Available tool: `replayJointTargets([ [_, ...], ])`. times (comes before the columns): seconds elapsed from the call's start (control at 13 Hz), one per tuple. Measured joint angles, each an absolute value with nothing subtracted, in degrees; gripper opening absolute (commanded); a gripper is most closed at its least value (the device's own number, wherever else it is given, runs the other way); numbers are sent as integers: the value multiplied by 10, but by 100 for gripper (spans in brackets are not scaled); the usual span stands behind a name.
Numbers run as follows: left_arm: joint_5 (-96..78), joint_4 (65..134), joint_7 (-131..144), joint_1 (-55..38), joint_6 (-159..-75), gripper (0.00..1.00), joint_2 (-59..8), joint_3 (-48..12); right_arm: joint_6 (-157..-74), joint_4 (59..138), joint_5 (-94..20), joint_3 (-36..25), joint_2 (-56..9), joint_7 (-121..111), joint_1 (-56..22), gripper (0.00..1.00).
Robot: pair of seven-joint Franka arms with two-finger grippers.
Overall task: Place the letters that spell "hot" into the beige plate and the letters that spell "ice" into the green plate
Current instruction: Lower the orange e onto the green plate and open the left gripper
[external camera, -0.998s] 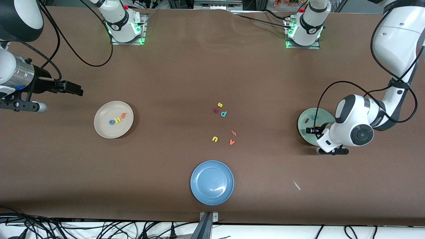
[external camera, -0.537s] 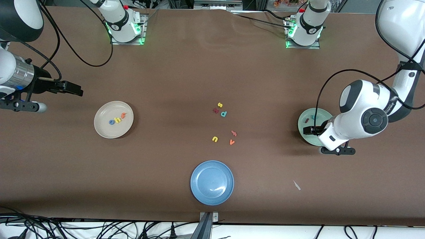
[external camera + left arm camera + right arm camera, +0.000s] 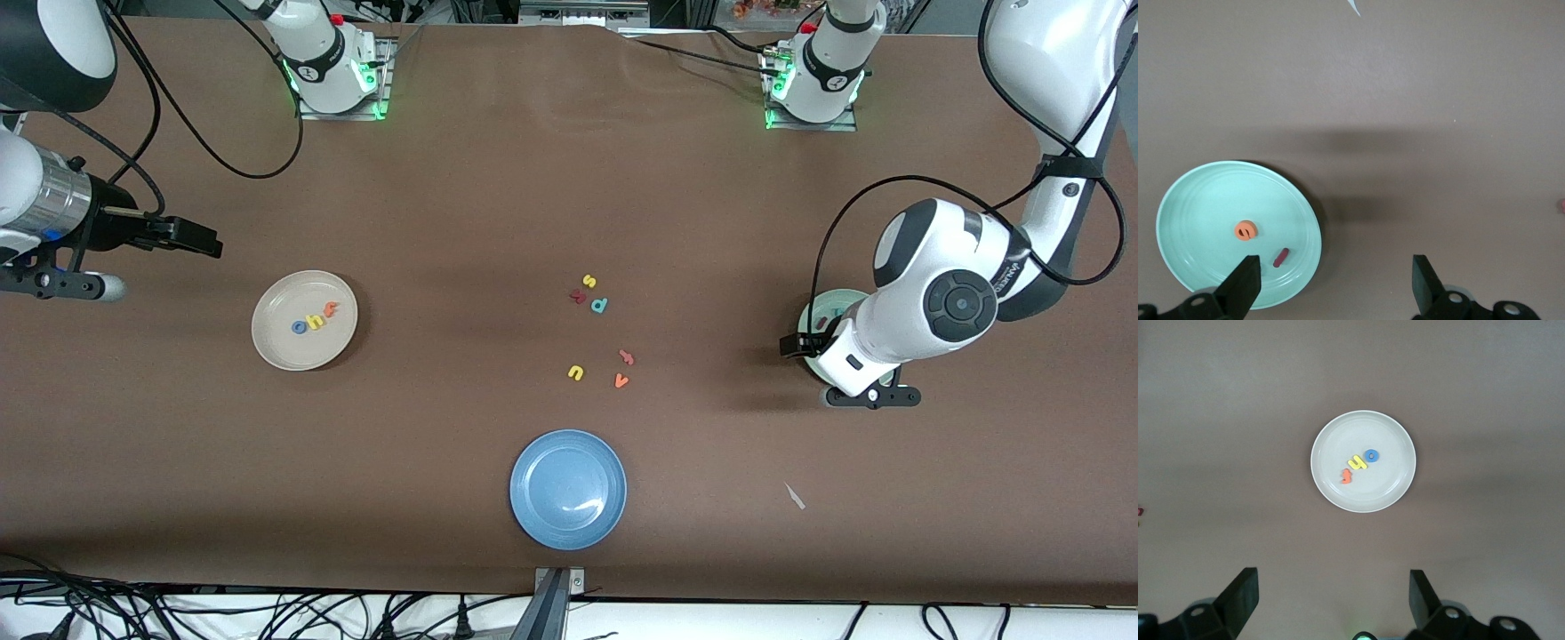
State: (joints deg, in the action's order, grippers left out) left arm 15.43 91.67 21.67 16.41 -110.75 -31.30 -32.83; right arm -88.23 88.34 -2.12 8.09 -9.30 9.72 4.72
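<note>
In the front view the left arm's bulky wrist covers most of the green plate [image 3: 809,316], leaving only a sliver of rim at mid-height of the frame. The left wrist view shows more of it. The orange e [image 3: 1245,231] and the dark red i [image 3: 1281,257] lie on the plate, close together but apart. We cannot make out the teal c; it may sit under the dark finger [image 3: 1243,285] that overlaps the plate (we would not swear to it).

The left arm bends down from the top edge, and its forearm slopes toward the plate. The left gripper [image 3: 1335,288] is spread wide and empty, with one finger over the plate's edge and the other over bare table.

The right arm waits, cut off by the frame's edge. The right gripper [image 3: 191,236] points down from high above the table, its jaws wide and holding nothing.

The beige plate [image 3: 276,348] holds the blue o [image 3: 300,327], yellow h [image 3: 314,321] and orange t [image 3: 330,310] in a short row.
</note>
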Motion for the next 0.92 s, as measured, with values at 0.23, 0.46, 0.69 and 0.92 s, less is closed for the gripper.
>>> replayJointTargets([
  [0.23, 154, 910, 217, 168, -1103, 99, -312, -325, -882, 883, -21, 81, -93, 97, 47, 100],
  [0.46, 154, 908, 212, 170, -1102, 99, -312, -322, -882, 883, -21, 81, -94, 97, 47, 100],
  [0.69, 154, 899, 207, 175, -1099, 99, -310, -322, -883, 883, -21, 81, -94, 97, 46, 100],
  [0.92, 154, 896, 206, 176, -1094, 99, -309, -322, -884, 883, -21, 81, -94, 97, 46, 100],
])
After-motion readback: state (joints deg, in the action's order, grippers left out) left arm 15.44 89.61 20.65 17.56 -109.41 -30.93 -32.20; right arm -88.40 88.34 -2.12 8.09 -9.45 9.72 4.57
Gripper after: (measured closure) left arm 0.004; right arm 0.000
